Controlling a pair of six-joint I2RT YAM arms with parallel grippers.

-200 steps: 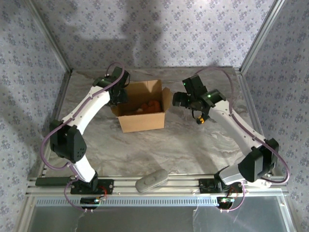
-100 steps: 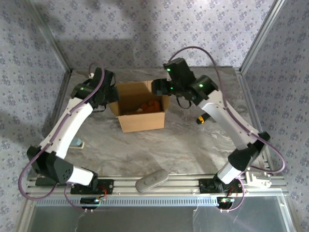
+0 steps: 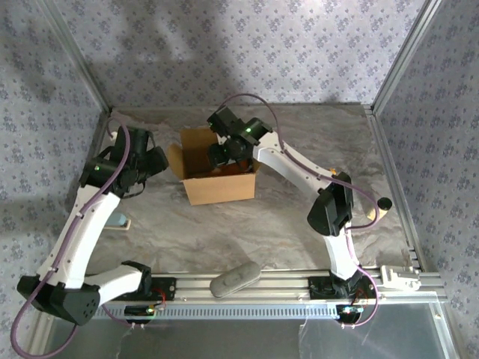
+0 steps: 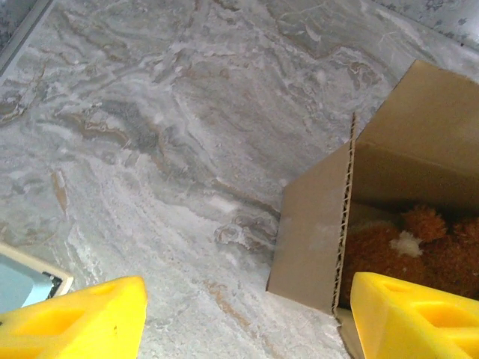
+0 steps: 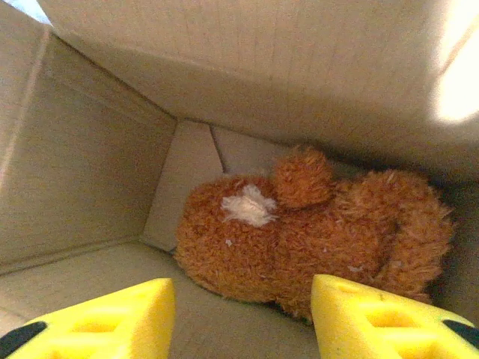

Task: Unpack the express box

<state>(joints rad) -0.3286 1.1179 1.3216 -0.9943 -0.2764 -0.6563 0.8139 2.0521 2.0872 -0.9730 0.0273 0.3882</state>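
The express box [image 3: 221, 188] stands open at the middle back of the table, its flaps up. An orange-brown plush toy [image 5: 299, 232] with a white patch lies on the box floor. My right gripper [image 3: 222, 155] reaches down inside the box. In the right wrist view it [image 5: 239, 321] is open, its yellow fingers just short of the toy and apart from it. My left gripper [image 3: 159, 161] hovers open at the box's left side. In the left wrist view it [image 4: 247, 329] hangs clear of the left flap [image 4: 322, 224], and the toy [image 4: 404, 247] shows beyond that flap.
A grey oblong object [image 3: 235, 278] lies on the near rail. A black-tipped tool [image 3: 382, 206] rests at the right edge of the table, and a small pale item [image 3: 120, 222] at the left. Patterned enclosure walls close in the back and sides.
The right arm has swung left and dipped its gripper into the box, its jaws narrowing. The left arm has drawn back to the left, off the box's flap.
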